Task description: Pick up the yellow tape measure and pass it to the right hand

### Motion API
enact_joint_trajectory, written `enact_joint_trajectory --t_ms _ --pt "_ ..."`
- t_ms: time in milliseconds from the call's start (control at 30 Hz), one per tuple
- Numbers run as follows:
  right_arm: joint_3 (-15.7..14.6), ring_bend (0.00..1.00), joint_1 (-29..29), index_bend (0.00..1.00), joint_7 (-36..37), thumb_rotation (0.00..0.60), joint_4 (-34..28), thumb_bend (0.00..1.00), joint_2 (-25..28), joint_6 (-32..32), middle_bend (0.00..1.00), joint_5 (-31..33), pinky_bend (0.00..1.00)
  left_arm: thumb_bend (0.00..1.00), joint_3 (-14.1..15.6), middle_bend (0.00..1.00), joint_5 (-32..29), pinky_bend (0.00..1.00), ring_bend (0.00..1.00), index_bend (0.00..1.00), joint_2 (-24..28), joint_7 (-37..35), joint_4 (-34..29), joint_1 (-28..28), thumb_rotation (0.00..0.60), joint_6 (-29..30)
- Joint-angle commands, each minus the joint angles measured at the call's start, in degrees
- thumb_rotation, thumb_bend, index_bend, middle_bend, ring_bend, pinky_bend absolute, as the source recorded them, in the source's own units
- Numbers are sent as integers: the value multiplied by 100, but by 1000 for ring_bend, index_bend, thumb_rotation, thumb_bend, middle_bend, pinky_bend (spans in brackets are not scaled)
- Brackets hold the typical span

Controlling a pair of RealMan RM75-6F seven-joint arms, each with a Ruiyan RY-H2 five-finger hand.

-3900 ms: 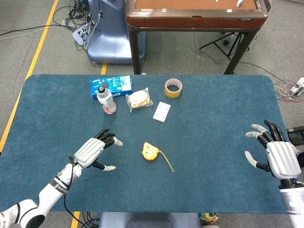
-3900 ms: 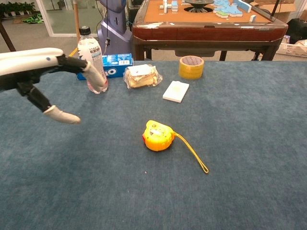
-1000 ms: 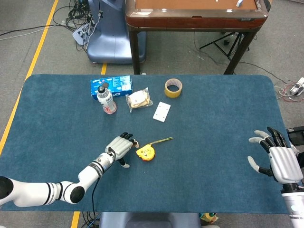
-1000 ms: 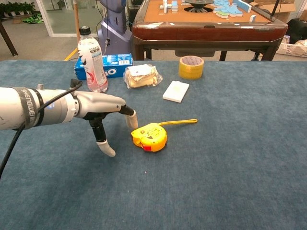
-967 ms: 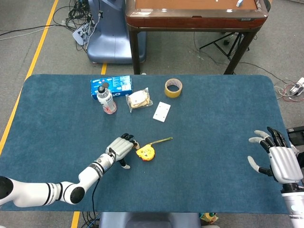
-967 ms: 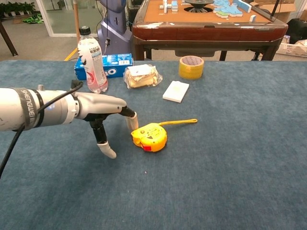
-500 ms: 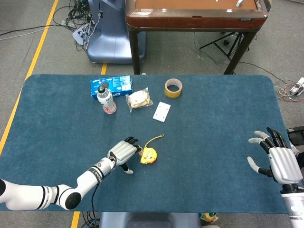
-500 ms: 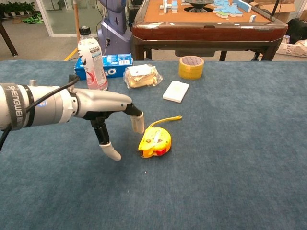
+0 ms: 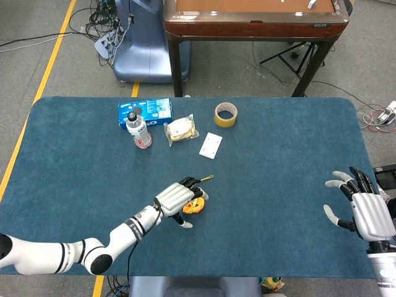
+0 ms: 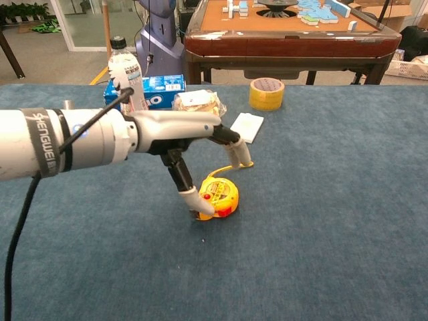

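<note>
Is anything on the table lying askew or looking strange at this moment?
No: the yellow tape measure lies flat on its side under the left robot hand, whose thumb touches it. The other items look orderly.

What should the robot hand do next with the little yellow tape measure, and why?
Probably close its fingers around the yellow tape measure before lifting. The left robot hand arches over it, thumb tip touching its near side and another finger beyond its far side, but it looks not yet gripped and still sits on the table. The right robot hand waits open, far off.
</note>
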Motion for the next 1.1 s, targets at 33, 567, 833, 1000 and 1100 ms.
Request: enact_joint_trajectory --t_ms 33,567,833,1000,1100 --pt "1 49 -9 324 15 600 4 398 5 9 197 3 0 73 -24 249 -3 0 0 242 -191 65 110 -145 600 -151" --pt "-14 49 -118 324 254 600 73 399 75 136 197 -76 0 74 69 240 -778 0 0 231 -980 974 1002 -676 600 -264" --pt "0 49 -93 324 268 600 63 399 66 106 197 -113 0 73 407 239 -1572 0 0 245 -762 1867 974 -771 600 -2" --pt "14 49 -38 324 218 600 53 398 2 38 197 -124 0 74 623 254 -1950 0 3 277 -311 2189 546 -735 600 173" --pt "21 49 -12 324 191 600 45 398 -36 14 197 -136 0 74 748 259 -2180 0 8 282 -28 2274 258 -705 600 206"
